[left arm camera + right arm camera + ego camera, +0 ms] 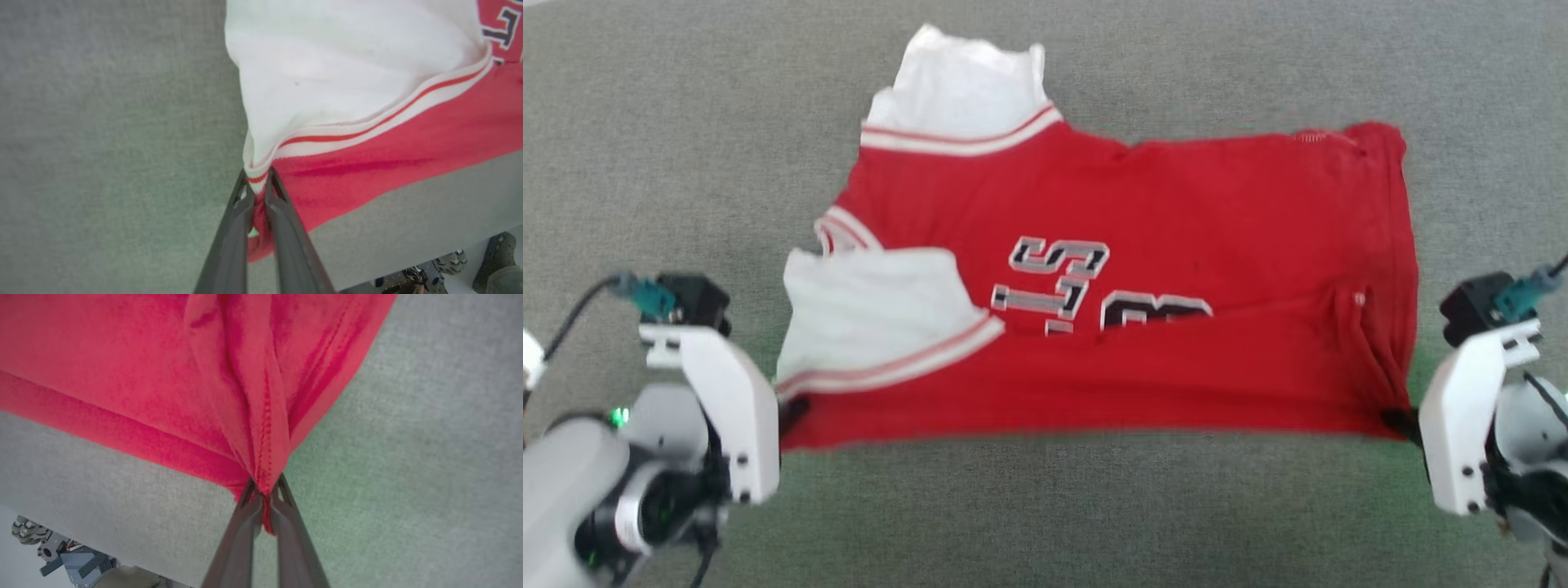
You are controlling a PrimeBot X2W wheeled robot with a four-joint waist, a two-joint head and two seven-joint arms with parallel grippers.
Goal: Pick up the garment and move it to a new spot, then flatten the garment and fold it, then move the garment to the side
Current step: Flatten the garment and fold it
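Note:
The garment [1143,269], a bright red shirt with white sleeve ends, striped trim and grey-black lettering, lies spread sideways on the grey surface. Its near edge is stretched between both grippers. My left gripper [792,408] is shut on the near left corner, where the white sleeve trim [257,179] bunches between the fingers [286,245]. My right gripper [1401,420] is shut on the near right corner; a red seam [265,457] gathers into folds there. One white sleeve [964,82] points away at the far left; the other [874,318] lies folded over the shirt's body.
Grey fabric-covered surface [686,122] extends all around the garment. Its near edge [429,245] shows in the wrist views, with the robot's base and floor [61,555] below.

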